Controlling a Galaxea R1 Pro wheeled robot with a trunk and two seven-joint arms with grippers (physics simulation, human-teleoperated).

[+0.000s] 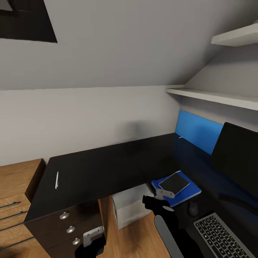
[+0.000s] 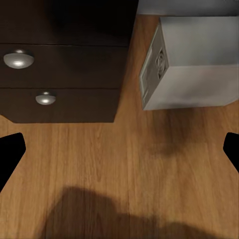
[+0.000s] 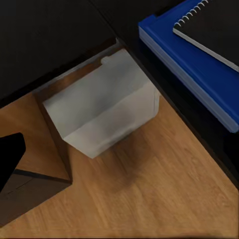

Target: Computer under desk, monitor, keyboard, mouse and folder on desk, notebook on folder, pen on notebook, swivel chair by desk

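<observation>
Notebook point(image 1: 174, 182) sits on the blue folder point(image 1: 186, 195) at the desk point(image 1: 107, 165) edge, pen point(image 1: 56, 180) far off left. My right gripper point(image 1: 163, 195) hovers beside the folder, jaw state unclear; my left gripper point(image 2: 119, 149) hangs spread apart over floor.

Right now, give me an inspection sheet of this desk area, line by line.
Surface: black desk, dark and glossy.
Job's things: notebook stacked on blue folder; pen lies apart at the desk's far left; keyboard, mouse, monitor on the desk; computer under it.
Clutter: nothing seen.
Grippers: left gripper and right gripper both empty, open.
Cables: nothing seen.
Surroundings: wood floor, drawers, wall shelves.
</observation>
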